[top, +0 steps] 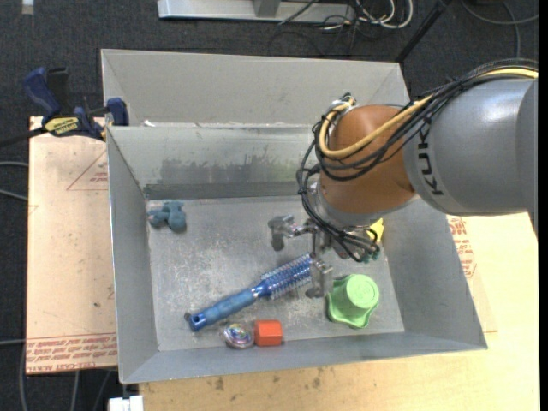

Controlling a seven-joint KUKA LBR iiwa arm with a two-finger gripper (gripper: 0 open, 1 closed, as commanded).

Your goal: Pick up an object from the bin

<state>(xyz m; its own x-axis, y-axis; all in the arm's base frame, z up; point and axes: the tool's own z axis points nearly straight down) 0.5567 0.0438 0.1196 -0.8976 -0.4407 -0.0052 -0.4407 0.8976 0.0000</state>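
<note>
Orange cover (364, 165) and looped cables at my wrist are riding highest, closest to the lens, and they are hiding much of what is hanging beneath them. Below that, my gripper (299, 255) is hanging low over the floor of the bin (128, 229). It is standing spread and pinching nothing, one grey tip reaching out on the side away from my arm and the other pointing toward the front rim. I am judging that it is being held open like this so that something can pass between the tips. The blue hairbrush (257, 291) is lying nearest, its bristled head just beside my front tip and its handle slanting away from me toward the front rim. This is looking like the thing I am lined up on, though nothing is enclosed yet. A green cup-like piece (353, 300) is sitting near my gripper on the arm side, and a yellow scrap (375, 229) is peeking out from under my wrist. Beyond the brush handle, an orange block (269, 333) and a small shiny round thing (239, 336) are resting together, and a blue-grey lump (168, 217) is lying well apart toward the far wall.
</note>
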